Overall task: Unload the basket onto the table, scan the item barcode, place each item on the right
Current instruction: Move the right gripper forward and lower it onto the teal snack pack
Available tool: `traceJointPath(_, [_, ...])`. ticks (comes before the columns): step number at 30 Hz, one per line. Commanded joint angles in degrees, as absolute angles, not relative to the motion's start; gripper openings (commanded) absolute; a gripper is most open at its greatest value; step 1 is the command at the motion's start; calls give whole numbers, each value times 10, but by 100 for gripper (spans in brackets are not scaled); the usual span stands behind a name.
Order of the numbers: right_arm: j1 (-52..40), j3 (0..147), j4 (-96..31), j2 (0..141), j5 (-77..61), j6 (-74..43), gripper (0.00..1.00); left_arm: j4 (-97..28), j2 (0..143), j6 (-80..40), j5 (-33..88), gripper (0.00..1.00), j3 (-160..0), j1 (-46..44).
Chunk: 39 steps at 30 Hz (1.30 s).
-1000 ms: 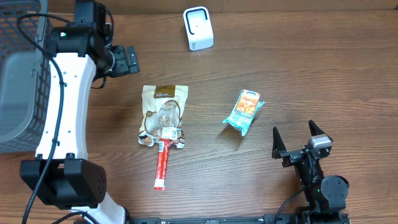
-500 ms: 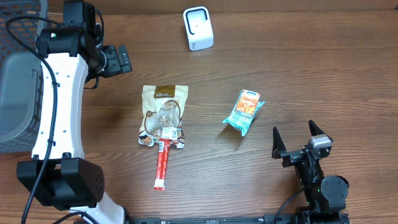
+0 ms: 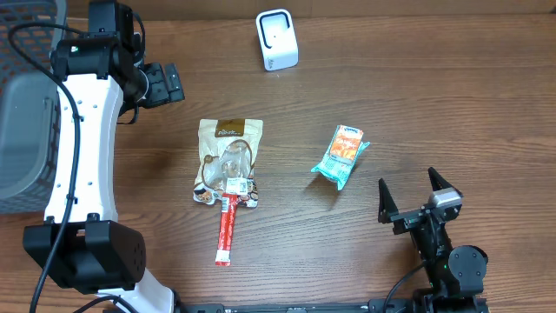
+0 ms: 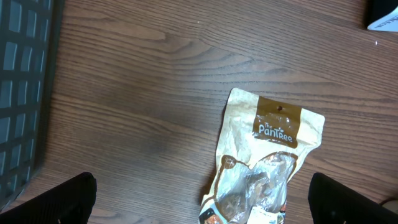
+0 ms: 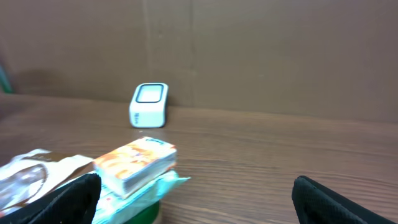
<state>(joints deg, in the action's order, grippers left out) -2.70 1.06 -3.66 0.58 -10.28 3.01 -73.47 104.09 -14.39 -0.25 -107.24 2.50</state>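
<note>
Your left gripper [image 3: 172,83] hangs spread and empty beside the basket [image 3: 26,130], your right gripper [image 3: 407,186] stands spread and empty at the near edge, and the pouch [image 3: 228,156], the stick [image 3: 227,230] touching its near end and the packet [image 3: 340,155] lie mid-table, apart from the scanner [image 3: 277,40].
</note>
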Motion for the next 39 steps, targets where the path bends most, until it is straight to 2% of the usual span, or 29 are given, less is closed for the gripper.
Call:
traceJointPath(1, [-25,5,-33,2,-143,-16,100,-733,1041,-139,-2,100,-1082,26])
traceJointPath(5, [-25,22,-43,2,-143,-121,100,-733,1041,-139,-2,100,-1082,26])
traceJointPath(11, [-25,170,-150,46,-139,-127,100,-733,1041,-139,-2,100,-1082,26])
traceJointPath(17, [-25,448,-268,286,-159,-137,100,-733,1041,-139,-2,100,-1082,26])
traceJointPath(24, [-25,771,-518,592,-207,-138,100,-733,1041,-139,-2,100,-1082,26])
traceJointPath(28, [-25,790,-540,679,-309,-137,100,-733,1041,-139,-2,100,-1082,26])
traceJointPath(29, [-25,790,-545,703,-334,-138,85,-733,1041,-139,-2,100,-1082,26])
traceJointPath(30, [-25,790,-548,716,-345,-138,65,-733,1041,-139,-2,100,-1082,26])
traceJointPath(34, [-26,790,-555,747,-350,-138,27,-733,1041,-139,-2,100,-1082,26])
traceJointPath(39, [-30,790,-589,749,-292,-138,24,-733,1041,-139,-2,100,-1082,26])
